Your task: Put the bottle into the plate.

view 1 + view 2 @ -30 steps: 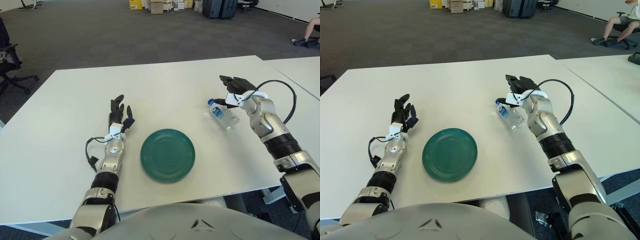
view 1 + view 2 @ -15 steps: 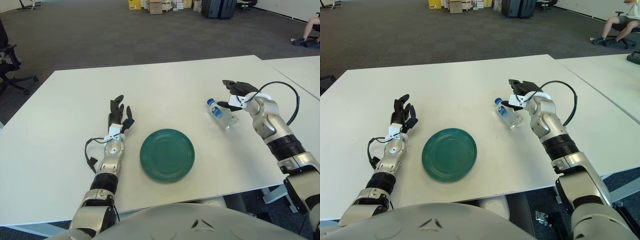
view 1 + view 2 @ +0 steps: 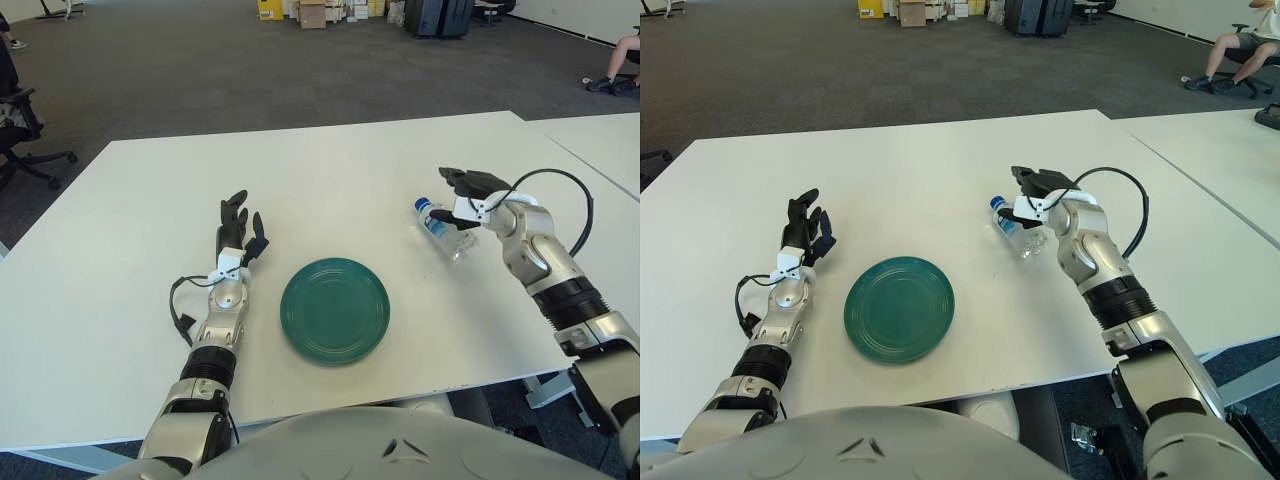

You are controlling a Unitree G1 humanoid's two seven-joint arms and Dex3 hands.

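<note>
A clear plastic water bottle (image 3: 442,229) is lying on its side on the white table (image 3: 330,170), right of the empty green plate (image 3: 334,309), while being approached by the open-fingered right hand (image 3: 468,193), not yet grasped; the left hand (image 3: 236,232) is idling, fingers spread, left of the plate.

Bright, even overhead light; the white tabletop (image 3: 330,170) shows only soft, faint shadows; no glare, everything sharp.

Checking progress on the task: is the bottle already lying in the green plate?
No, the bottle lies on the table to the right of the plate, by the right hand.
</note>
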